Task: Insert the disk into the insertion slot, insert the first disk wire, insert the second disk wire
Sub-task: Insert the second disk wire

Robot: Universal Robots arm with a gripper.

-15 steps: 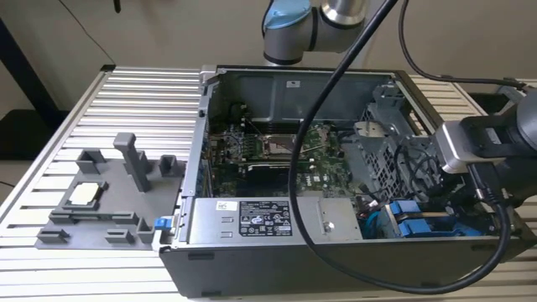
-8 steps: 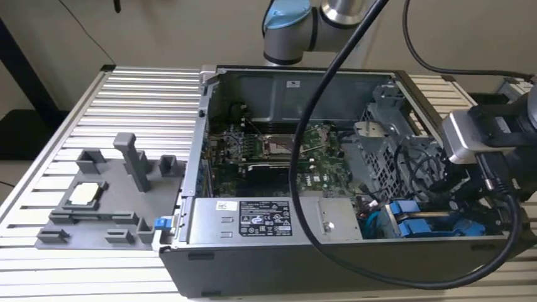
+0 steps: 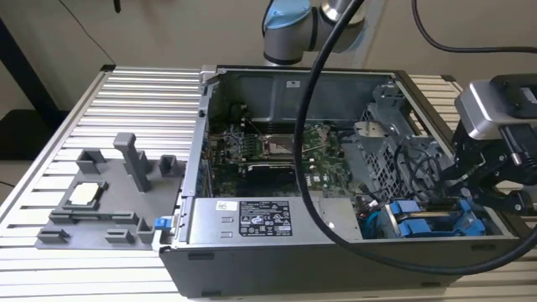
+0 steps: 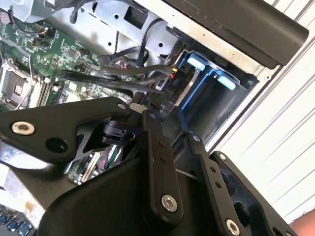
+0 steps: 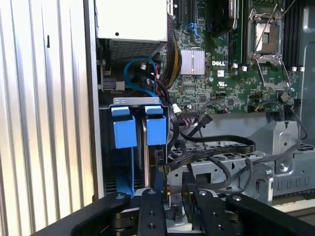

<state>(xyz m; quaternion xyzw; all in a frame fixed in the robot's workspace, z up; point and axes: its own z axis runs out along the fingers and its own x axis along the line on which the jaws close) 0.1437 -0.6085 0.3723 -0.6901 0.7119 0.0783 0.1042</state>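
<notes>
The disk (image 3: 417,224), in its bright blue carrier frame, stands inside the insertion slot (image 3: 381,228) at the open computer case's near corner, on the exterior view's right. In the first wrist view its blue tabs (image 5: 156,130) rise from the slot (image 5: 104,147), beside a second blue carrier (image 5: 123,132). My gripper (image 3: 459,200) hangs just over the disk's rear end. Its fingers (image 5: 153,206) stand close together, and a black disk wire (image 5: 216,147) loops from the metal cage to a plug between them. In the second wrist view the gripper (image 4: 165,120) is close to the blue frame (image 4: 189,96).
The case lies open on a slatted metal table (image 3: 126,94), with the motherboard (image 3: 277,151), a power supply box (image 3: 251,220) and a metal drive cage (image 3: 381,141) inside. The arm's thick black cable (image 3: 309,157) drapes over the case. A grey parts fixture (image 3: 109,189) sits at the exterior view's left.
</notes>
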